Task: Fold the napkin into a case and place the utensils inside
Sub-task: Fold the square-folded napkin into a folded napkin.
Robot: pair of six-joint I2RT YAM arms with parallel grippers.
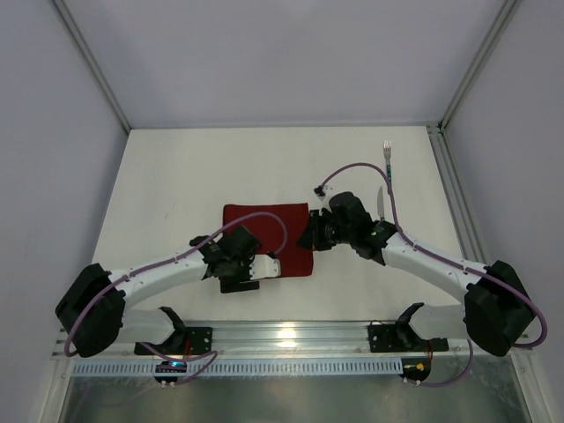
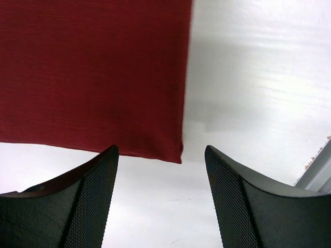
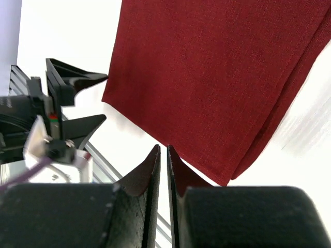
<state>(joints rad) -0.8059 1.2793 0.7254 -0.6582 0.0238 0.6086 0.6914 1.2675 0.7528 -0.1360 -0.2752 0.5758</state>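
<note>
The dark red napkin lies folded into a flat rectangle at the table's middle. My left gripper is open and empty at the napkin's near left corner; in the left wrist view that corner lies just beyond its fingertips. My right gripper is at the napkin's right edge; in the right wrist view its jaws are shut with nothing between them, above the napkin, whose layered edges show. The fork and knife lie at the back right, the knife partly hidden by the right arm's cable.
The metal rail runs along the near edge with the arm bases. An aluminium frame post borders the table's right side. The left gripper's fingers show in the right wrist view.
</note>
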